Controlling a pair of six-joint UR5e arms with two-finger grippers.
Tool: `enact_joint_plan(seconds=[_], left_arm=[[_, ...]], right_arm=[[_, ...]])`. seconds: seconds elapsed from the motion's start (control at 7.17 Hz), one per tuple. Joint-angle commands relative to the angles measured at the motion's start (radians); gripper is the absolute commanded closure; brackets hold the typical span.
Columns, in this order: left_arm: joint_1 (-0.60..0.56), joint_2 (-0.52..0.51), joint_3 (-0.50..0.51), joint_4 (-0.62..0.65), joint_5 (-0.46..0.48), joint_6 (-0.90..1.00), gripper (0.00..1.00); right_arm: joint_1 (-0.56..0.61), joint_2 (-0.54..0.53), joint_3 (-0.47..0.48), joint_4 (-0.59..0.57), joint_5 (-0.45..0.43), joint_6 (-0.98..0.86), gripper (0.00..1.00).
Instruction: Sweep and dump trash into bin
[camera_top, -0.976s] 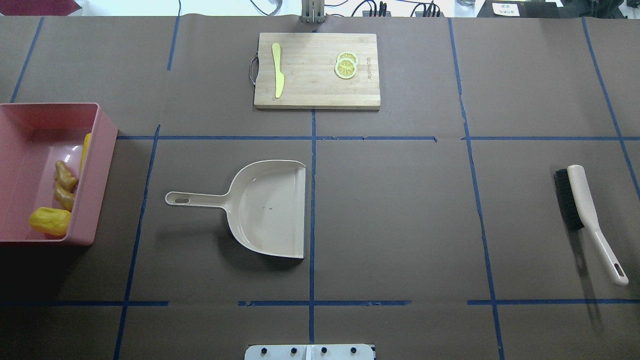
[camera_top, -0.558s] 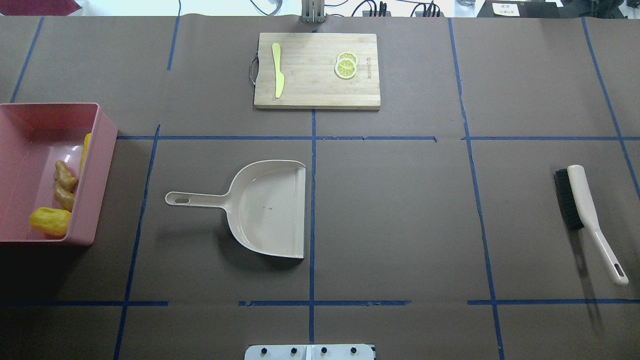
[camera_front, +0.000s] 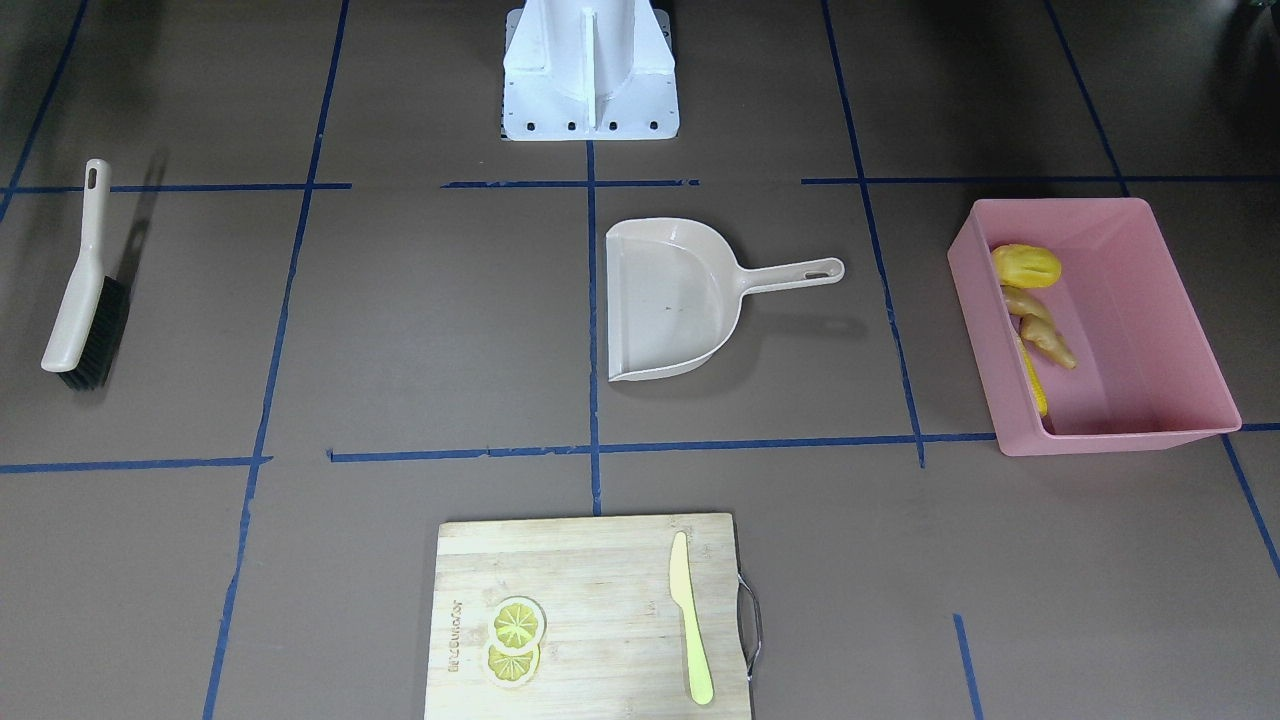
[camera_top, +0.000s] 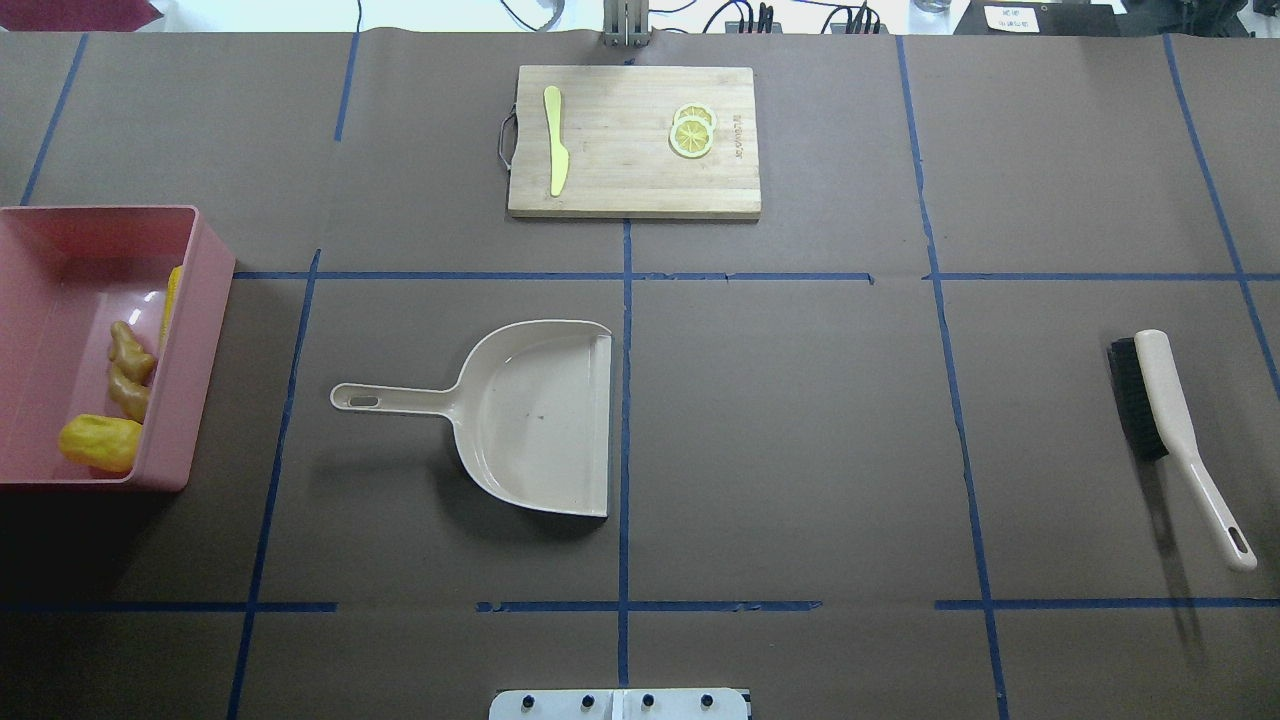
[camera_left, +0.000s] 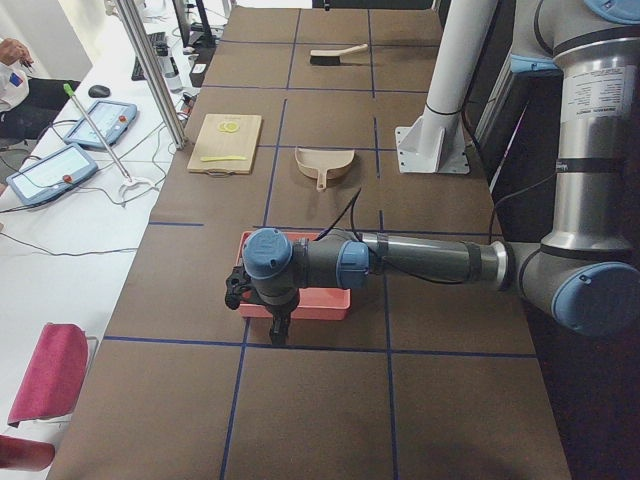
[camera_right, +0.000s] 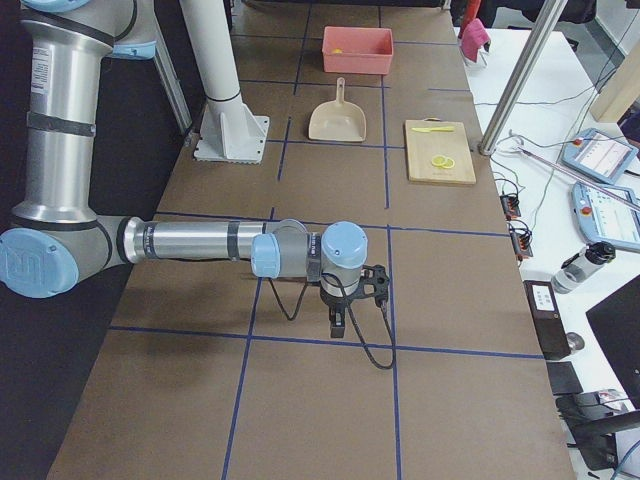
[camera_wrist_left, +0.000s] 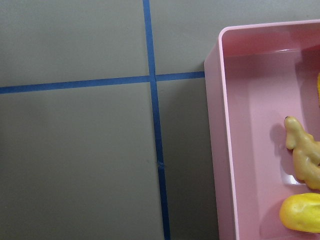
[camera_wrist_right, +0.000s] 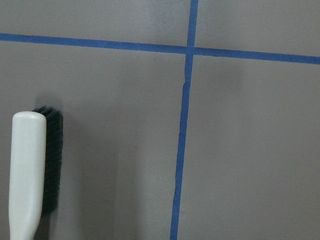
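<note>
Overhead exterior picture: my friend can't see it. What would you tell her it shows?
At the left edge, a pink bin holds a corn cob, a ginger root and a yellow lump. An empty beige dustpan lies in the middle, a brush at the right, and a cutting board with knife and lemon slices far back.

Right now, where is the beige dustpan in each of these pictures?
Front-facing: dustpan just right of centre.
Overhead: dustpan left of centre.
Exterior left: dustpan far, mid-table.
Exterior right: dustpan far, nearer than the pink bin.
Left wrist: not in it.
Right wrist: not in it.
Landmark: the wooden cutting board, near it in all four exterior views.
</note>
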Motion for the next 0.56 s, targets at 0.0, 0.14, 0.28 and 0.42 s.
enact_joint_plan(seconds=[0.0, 0.14, 0.28, 0.42], left_arm=[[0.001, 0.009, 0.020, -0.027, 0.001, 0.001, 0.00], [0.001, 0.012, 0.028, -0.047, 0.006, 0.002, 0.00], [0.001, 0.001, 0.057, -0.049, 0.024, 0.004, 0.00], [0.001, 0.007, 0.059, -0.050, 0.026, 0.005, 0.00]], right_arm=[[-0.001, -0.001, -0.001, 0.005, -0.001, 0.010, 0.00], [-0.001, -0.005, -0.001, 0.006, 0.002, 0.010, 0.00], [-0.001, -0.008, 0.000, 0.014, -0.001, 0.001, 0.00], [-0.001, -0.004, -0.001, 0.014, -0.003, 0.004, 0.00]])
